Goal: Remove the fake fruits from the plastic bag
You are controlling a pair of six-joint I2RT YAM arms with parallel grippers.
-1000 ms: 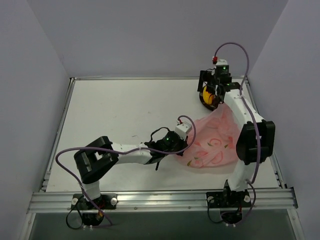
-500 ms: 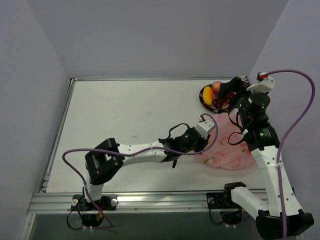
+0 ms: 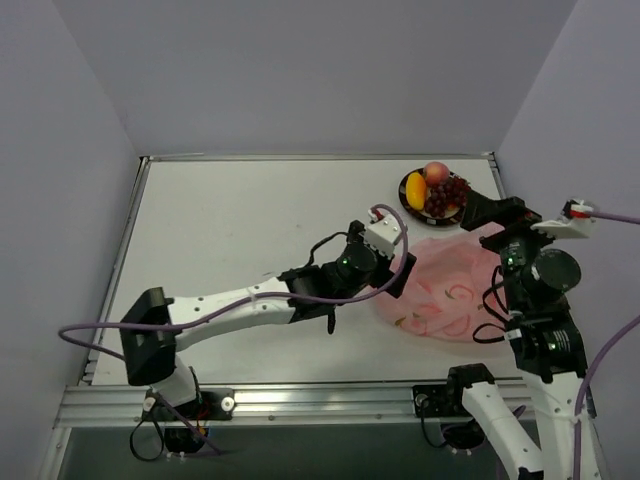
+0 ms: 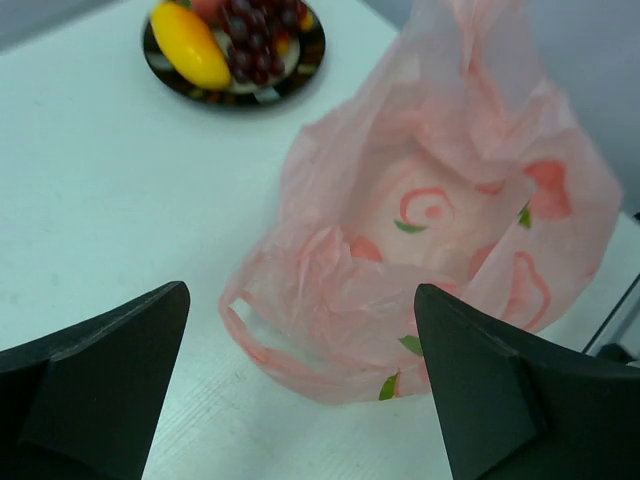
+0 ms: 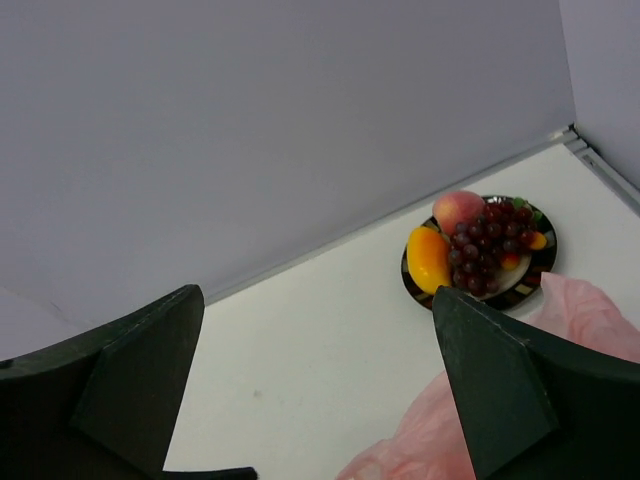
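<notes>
1. Holding my left gripper [image 4: 302, 300] spread wide with nothing between its fingers, I am hovering well above the left edge of the bag [image 4: 440, 210], which is lying ahead of and below me on the table [image 4: 100, 180].
2. I am also holding my right gripper [image 5: 318, 300] wide open and empty, raised well above the table, with a pink corner of the bag showing below its right finger.
3. I am judging the job close to finished. The peach [image 5: 457, 210], the yellow piece [image 5: 430, 258] and the grapes [image 5: 485, 250] are sitting together on the plate [image 5: 405, 268], beyond the bag from my left gripper.
4. I am reckoning the best move for my left gripper is lifting straight up with fingers apart, so the thin film is not snagging and dragging toward the plate.
5. The bag is looking slack and crumpled, pale pink with red swirls and small green leaf marks, a handle loop drooping toward my left finger. I am seeing no lump inside, though its folds are hiding part of the interior.
</notes>
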